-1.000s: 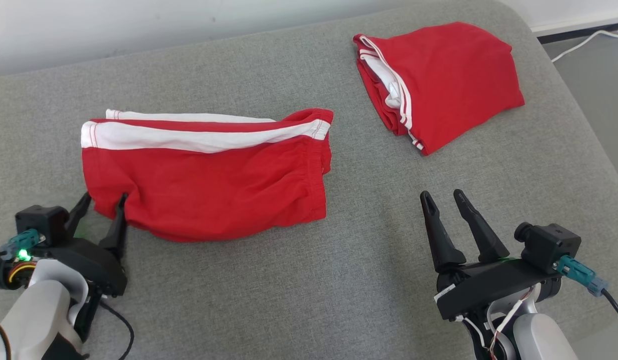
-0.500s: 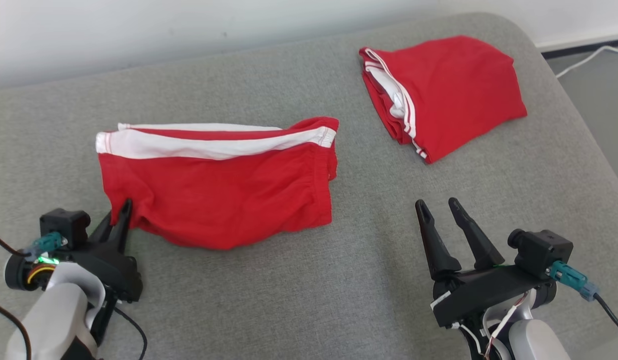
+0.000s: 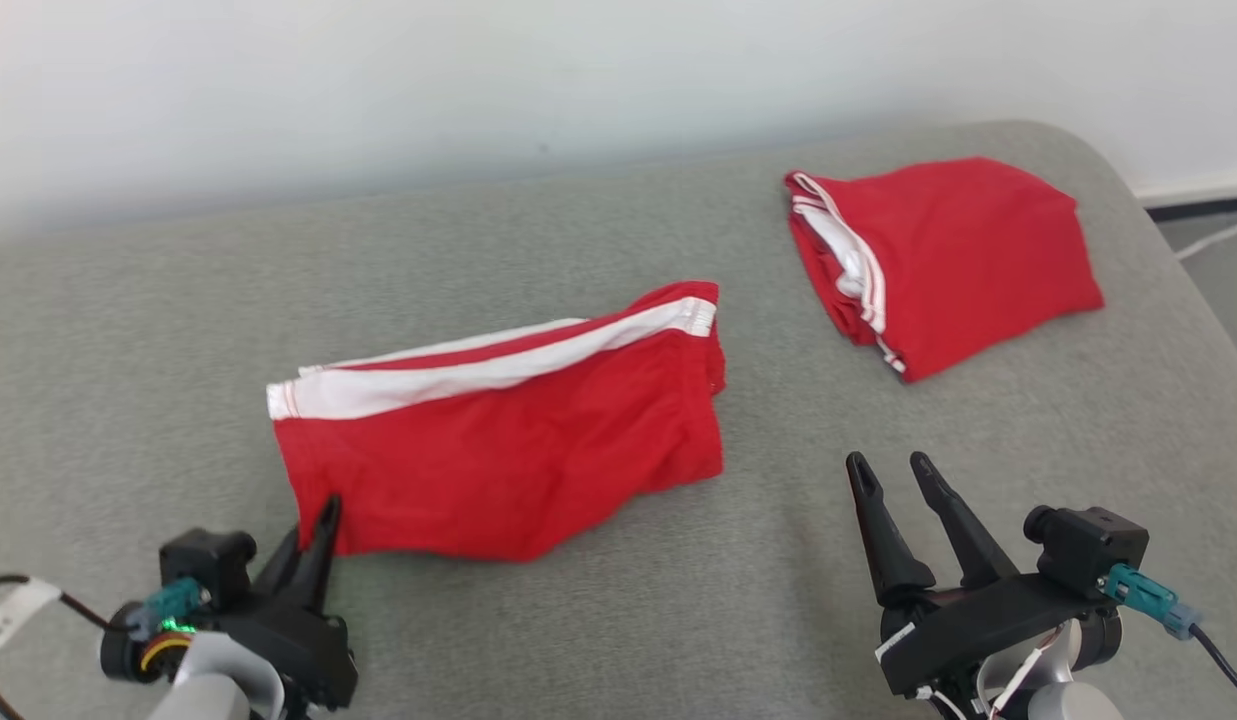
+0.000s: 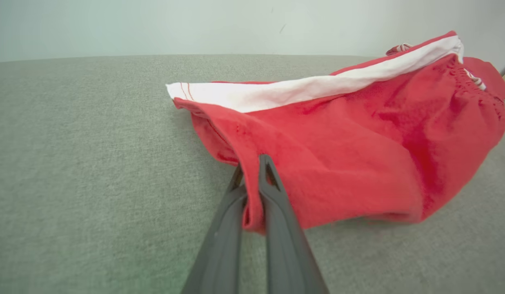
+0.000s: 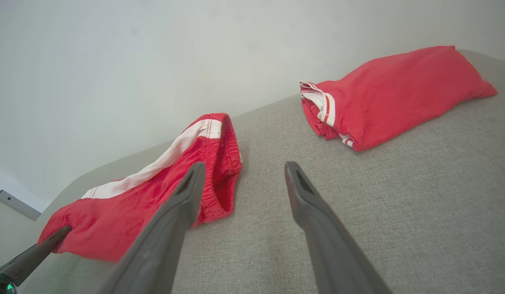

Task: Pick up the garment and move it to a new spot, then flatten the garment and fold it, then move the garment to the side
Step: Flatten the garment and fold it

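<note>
The garment [image 3: 508, 450] is a pair of red shorts with a white side stripe, lying folded in half on the grey cushion [image 3: 128, 380]. My left gripper [image 3: 323, 515] is shut on the garment's near left corner. In the left wrist view the red hem [image 4: 252, 192] is pinched between the two fingers, and the cloth [image 4: 358, 143] lifts off the surface there. My right gripper [image 3: 888, 475] stands open above the cushion at the lower right, nothing between its fingers. The right wrist view shows the garment's waistband [image 5: 219, 163] just left of my open right gripper [image 5: 244, 171].
A second red garment [image 3: 948, 260], folded small with white trim, lies at the cushion's far right. The cushion's rounded right edge [image 3: 1188, 300] drops to the floor, where a white cable [image 3: 1213, 235] runs. A pale wall [image 3: 478, 80] stands behind.
My left gripper closed on the garment's near left corner and dragged that end toward me and right, skewing the shorts. The head camera has shifted, so the whole scene sits lower. The right gripper stays open.
</note>
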Motion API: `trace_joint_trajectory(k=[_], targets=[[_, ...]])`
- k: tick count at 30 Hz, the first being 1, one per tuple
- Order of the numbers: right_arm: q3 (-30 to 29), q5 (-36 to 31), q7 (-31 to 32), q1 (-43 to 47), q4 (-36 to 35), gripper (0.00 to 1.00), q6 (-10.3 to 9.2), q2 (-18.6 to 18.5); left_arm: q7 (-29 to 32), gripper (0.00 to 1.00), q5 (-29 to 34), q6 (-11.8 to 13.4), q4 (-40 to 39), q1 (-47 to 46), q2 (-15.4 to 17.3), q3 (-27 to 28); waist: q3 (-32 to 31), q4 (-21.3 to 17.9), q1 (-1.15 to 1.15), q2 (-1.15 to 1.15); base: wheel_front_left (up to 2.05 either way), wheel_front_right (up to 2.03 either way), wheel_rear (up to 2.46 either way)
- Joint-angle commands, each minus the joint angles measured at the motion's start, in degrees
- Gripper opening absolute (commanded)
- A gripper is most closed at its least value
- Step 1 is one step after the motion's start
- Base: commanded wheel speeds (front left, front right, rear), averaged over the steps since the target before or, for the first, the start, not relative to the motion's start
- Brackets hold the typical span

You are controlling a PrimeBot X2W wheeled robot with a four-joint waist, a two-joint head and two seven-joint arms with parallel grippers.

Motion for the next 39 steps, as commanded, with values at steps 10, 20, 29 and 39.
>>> trace_joint_trajectory(k=[10,20,29,39], targets=[[-0.2,0.5,1.3,2.6,-0.7,1.0,-0.01,0.2,-0.2,0.0,-1.2,1.3,-3.9,5.5,0.6,0.2,-2.6,3.7,0.01,0.0,0.0,0.0,0.0],[0.9,-0.4,0.2,2.6,-0.9,1.0,-0.01,-0.9,-0.2,1.0,-0.1,3.2,-6.9,8.4,-0.3,2.7,-3.1,3.1,0.01,0.0,0.0,0.0,0.0],[1.0,-5.1,-3.9,2.4,0.0,1.0,-0.01,-1.9,-0.2,1.0,6.0,5.9,-20.9,16.5,-2.0,11.2,-4.4,4.7,0.01,0.0,0.0,0.0,0.0],[-0.2,-8.1,-6.6,3.2,1.1,1.0,-0.01,-2.0,-0.2,1.0,12.1,8.3,-32.5,24.9,-5.1,16.9,-6.3,6.1,0.01,0.0,0.0,0.0,0.0]])
